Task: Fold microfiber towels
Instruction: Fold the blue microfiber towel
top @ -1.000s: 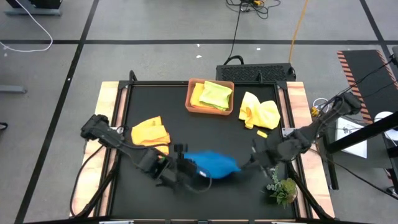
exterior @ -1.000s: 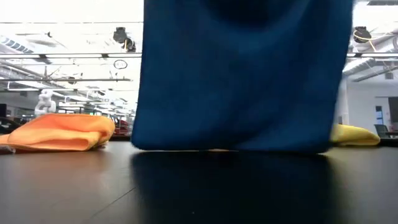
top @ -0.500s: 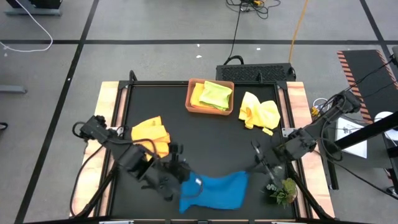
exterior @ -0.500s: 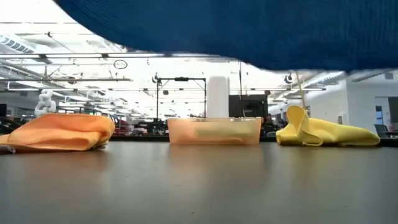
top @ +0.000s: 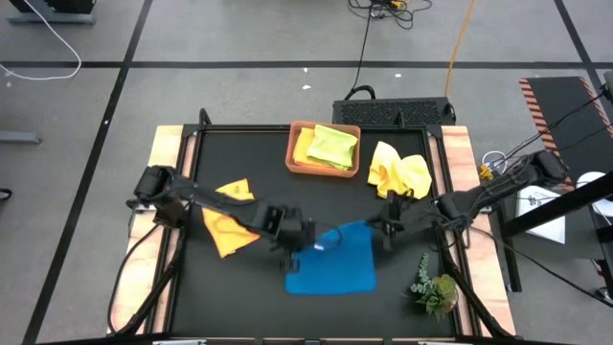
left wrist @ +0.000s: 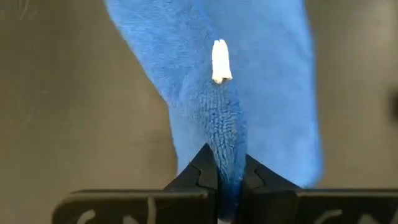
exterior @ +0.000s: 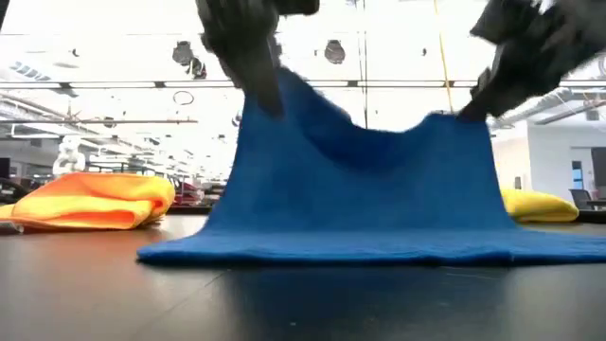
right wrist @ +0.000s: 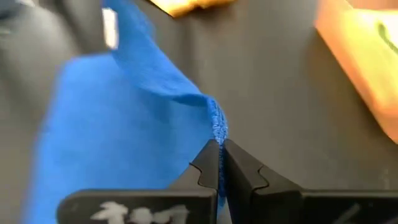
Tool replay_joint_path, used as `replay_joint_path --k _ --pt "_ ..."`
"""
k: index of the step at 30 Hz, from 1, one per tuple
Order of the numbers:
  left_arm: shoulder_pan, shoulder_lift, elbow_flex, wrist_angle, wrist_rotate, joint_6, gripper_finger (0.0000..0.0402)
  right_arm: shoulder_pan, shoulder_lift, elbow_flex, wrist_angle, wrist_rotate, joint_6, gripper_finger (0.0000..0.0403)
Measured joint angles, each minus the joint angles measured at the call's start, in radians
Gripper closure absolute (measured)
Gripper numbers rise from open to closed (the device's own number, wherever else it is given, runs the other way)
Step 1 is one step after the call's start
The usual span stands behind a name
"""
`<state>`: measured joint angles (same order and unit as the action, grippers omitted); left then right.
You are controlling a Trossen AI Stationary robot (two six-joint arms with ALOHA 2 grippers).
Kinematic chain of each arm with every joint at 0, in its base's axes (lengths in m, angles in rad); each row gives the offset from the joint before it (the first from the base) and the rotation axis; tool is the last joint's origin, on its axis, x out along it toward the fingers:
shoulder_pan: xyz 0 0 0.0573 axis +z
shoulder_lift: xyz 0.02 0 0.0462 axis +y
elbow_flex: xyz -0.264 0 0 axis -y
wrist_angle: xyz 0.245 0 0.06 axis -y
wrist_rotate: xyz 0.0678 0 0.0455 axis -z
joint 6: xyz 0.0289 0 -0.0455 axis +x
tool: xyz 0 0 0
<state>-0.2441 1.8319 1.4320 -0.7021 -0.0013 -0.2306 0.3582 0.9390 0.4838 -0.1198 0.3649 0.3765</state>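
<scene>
The blue microfiber towel (top: 335,266) lies spread with its near part flat on the black table (top: 287,201), while its far edge is raised and sags in the middle (exterior: 379,152). My left gripper (top: 306,240) is shut on the towel's far left corner. My right gripper (top: 382,230) is shut on the far right corner. An orange towel (top: 228,218) lies crumpled at the left. A yellow towel (top: 400,172) lies at the far right. A lime green towel (top: 334,144) and a yellow one rest in the brown tray (top: 293,153). My left gripper pinches the blue towel's far left corner (left wrist: 225,158) between its two fingers, slanting down from the table's left, close to the white tag (left wrist: 221,61). The cloth is bunched into a ridge there. That corner is lifted and the towel slopes down to the table. My right gripper pinches the far right corner's edge (right wrist: 216,132) between its two fingertips, coming slanted from the table's right. The corner is held above the table (exterior: 471,116). From it the cloth runs down to its near part lying flat.
A small green plant sprig (top: 436,290) stands at the near right, close to the blue towel. The tray sits at the table's far middle. Wooden strips (top: 165,163) border the table's left and right sides. Bare black tabletop lies between the blue towel and the tray.
Both grippers swung the blue towel toward the near edge, then moved down and toward the far edge. The towel, which hung open between them, has been lowered. Its near part now lies on the table while the far corners stay lifted.
</scene>
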Motion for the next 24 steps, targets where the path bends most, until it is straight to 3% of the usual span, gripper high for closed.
replay_joint_path --k 6,15,19,24 --pt "0.147 -0.001 -0.106 0.017 -0.021 0.057 0.0394 -0.138 0.0 -0.093 0.047 -0.004 -0.026 0.0401" --pt "0.304 -0.001 -0.106 0.018 -0.029 0.203 0.0395 -0.288 -0.015 -0.036 0.081 -0.056 -0.166 0.0401" --pt "0.314 -0.001 -0.106 0.016 -0.026 0.211 0.0398 -0.308 -0.014 -0.035 0.058 -0.116 -0.167 0.0401" --pt "0.248 -0.001 -0.106 -0.002 -0.027 0.204 0.0398 -0.265 -0.014 -0.035 0.056 -0.234 -0.119 0.0401"
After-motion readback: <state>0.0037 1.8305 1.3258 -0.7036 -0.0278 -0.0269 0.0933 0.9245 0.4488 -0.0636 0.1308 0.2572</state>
